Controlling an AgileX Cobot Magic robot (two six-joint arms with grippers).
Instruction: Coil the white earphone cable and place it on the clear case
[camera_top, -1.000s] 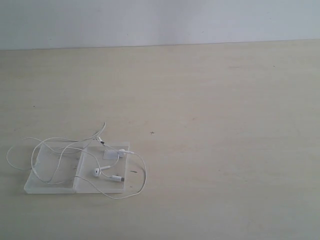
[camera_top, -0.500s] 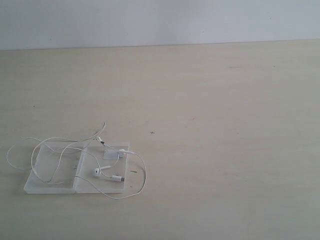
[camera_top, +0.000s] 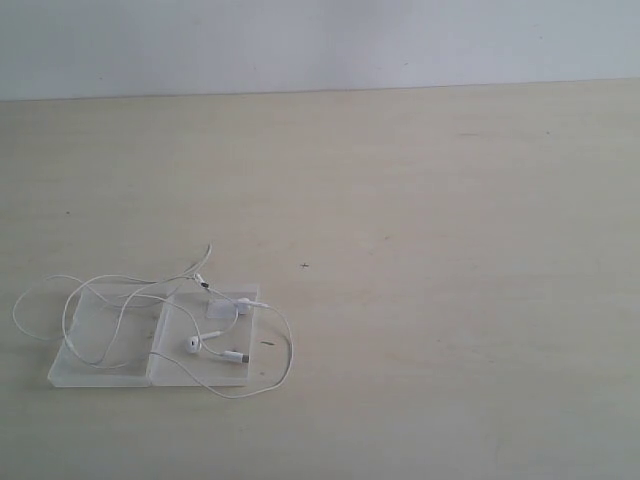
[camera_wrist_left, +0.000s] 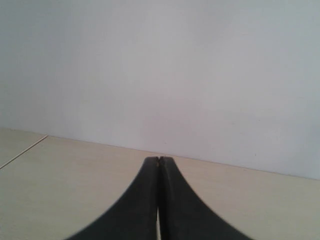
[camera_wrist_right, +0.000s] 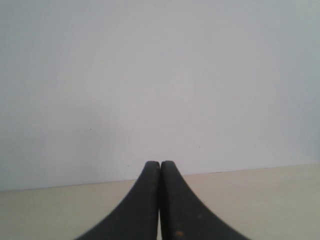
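Near left on the pale counter, the thin white earphone cable sprawls across the open frosted clear plastic case; both pairs of jaws sit closed, empty. Best open one, then draw outlying loops inward.

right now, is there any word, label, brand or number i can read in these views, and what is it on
No text can be read in any view.
white sticker on the clear case: too small and blurred to tell if anything is printed on it.
white earphone cable: no marking can be made out.
left gripper and right gripper: plain black, no marks showing.
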